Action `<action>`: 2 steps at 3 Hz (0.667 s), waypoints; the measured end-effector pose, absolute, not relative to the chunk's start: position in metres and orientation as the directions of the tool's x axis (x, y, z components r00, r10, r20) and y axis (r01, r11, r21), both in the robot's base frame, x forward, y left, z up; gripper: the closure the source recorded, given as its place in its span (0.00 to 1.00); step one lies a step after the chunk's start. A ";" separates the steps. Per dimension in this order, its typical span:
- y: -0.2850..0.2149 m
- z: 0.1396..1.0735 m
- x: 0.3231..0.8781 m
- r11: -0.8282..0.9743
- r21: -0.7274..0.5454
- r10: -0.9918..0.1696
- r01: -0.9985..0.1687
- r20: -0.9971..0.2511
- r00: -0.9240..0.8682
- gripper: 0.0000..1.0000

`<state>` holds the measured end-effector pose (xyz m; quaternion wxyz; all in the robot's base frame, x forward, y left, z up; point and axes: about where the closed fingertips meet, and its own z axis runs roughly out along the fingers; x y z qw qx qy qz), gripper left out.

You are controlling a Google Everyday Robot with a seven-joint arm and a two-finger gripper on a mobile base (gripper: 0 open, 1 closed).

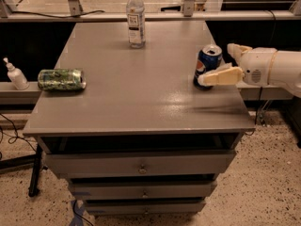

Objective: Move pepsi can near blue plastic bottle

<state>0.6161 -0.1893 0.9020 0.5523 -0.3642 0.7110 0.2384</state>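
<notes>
At the right side of the counter (141, 112), the hand (216, 64) is open, with one finger in front of the pepsi can (207, 60). The pepsi can stands up. A green can (61, 79) lies at the left. The blue plastic bottle (135, 18) stands far back.

1. The one camera view stands before the grey drawer cabinet (141, 98), above its top, tilted down toward the far edge.
2. It sits fairly near. The gripper (216, 64) reaches in from the right, by the pepsi can (206, 59).

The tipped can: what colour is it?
The tipped can is mottled green, clearest in the camera view; the gripper is at the pepsi can.
</notes>
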 end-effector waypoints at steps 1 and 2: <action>-0.168 0.891 0.624 0.598 -0.064 -0.245 -0.799 -0.964 -0.106 0.00; -0.158 0.887 0.632 0.590 -0.091 -0.244 -0.802 -0.967 -0.069 0.18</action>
